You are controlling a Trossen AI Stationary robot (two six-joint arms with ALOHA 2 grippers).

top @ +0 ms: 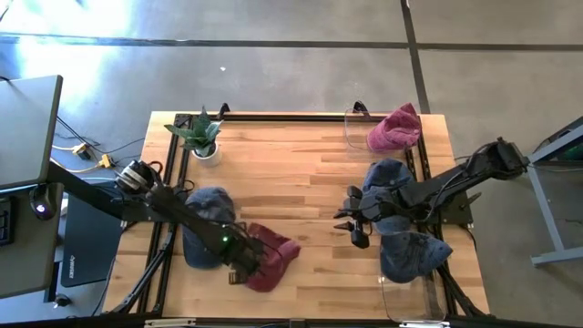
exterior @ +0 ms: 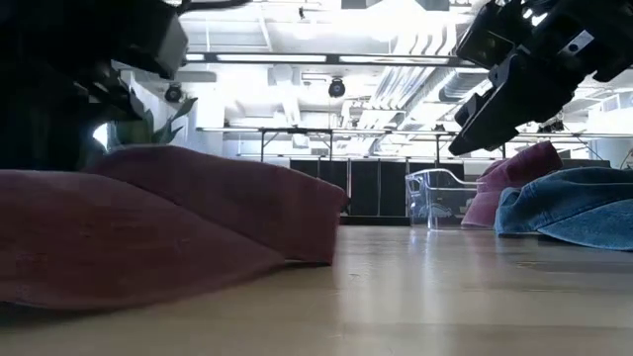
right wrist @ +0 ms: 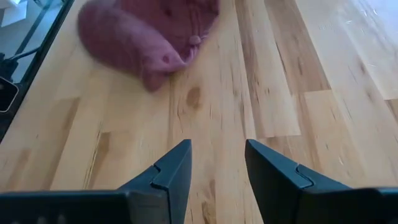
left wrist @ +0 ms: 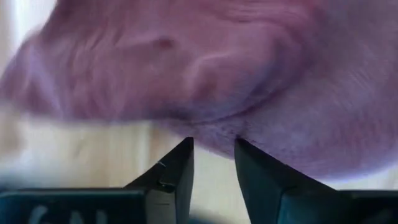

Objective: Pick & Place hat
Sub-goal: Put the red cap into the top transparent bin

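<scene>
A maroon hat (top: 271,255) lies flat on the wooden table near its near edge; it fills the low view (exterior: 168,218) and shows far off in the right wrist view (right wrist: 146,37). My left gripper (top: 246,267) is low at the hat's left edge, open, with its fingertips at the hat's rim (left wrist: 213,146). Its arm passes over a blue denim hat (top: 208,228). My right gripper (top: 352,228) hovers open above bare wood (right wrist: 217,149) right of the table's middle, apart from every hat. My left gripper comes at the maroon hat from the table's left, pointing nearly straight down. Its two fingertips (left wrist: 180,158) stand at the hat's edge (left wrist: 214,134). Whether they touch the cloth I cannot tell.
Two blue denim hats (top: 387,178) (top: 410,251) lie on the right side beside my right arm. A pink hat (top: 393,128) sits on a clear bin (top: 353,128) at the far right corner. Another clear bin (top: 410,301) stands near right. A potted plant (top: 202,137) stands far left.
</scene>
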